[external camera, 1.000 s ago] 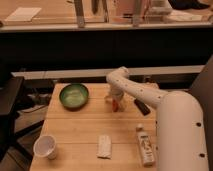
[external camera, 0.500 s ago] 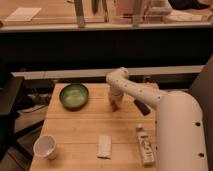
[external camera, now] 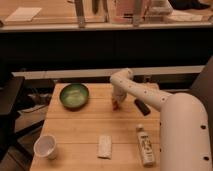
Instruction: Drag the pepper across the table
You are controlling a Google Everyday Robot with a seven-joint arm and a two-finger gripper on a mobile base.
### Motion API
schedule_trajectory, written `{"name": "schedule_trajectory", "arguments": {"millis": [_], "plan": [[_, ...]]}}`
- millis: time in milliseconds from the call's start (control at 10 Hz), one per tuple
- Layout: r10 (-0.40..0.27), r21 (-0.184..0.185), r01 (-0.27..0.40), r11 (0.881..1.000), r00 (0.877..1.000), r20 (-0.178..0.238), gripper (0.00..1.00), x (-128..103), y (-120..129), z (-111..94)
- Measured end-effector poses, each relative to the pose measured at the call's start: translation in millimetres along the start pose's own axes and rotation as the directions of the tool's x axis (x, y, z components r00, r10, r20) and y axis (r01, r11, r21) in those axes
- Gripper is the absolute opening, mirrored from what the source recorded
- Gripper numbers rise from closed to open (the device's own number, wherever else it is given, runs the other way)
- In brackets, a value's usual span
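Note:
The table (external camera: 80, 131) is a light wooden top with plank grain. My white arm reaches from the right across it. My gripper (external camera: 117, 101) points down at the far middle of the table, right of the green bowl (external camera: 74, 95). A small orange-red pepper (external camera: 115, 105) shows at the gripper's tip, touching or just over the wood. Most of the pepper is hidden by the gripper.
A black bar (external camera: 141, 106) lies right of the gripper. A white paper cup (external camera: 45, 146) stands at the near left. A pale wrapped packet (external camera: 105, 146) and a lying bottle (external camera: 145, 144) are at the near edge. A counter runs behind the table.

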Motion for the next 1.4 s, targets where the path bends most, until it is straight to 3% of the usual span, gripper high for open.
{"name": "schedule_trajectory", "arguments": {"millis": [1400], "plan": [[0.132,0.020,-0.133,0.991,0.991,0.027,0.01,51,78,-4]]}}
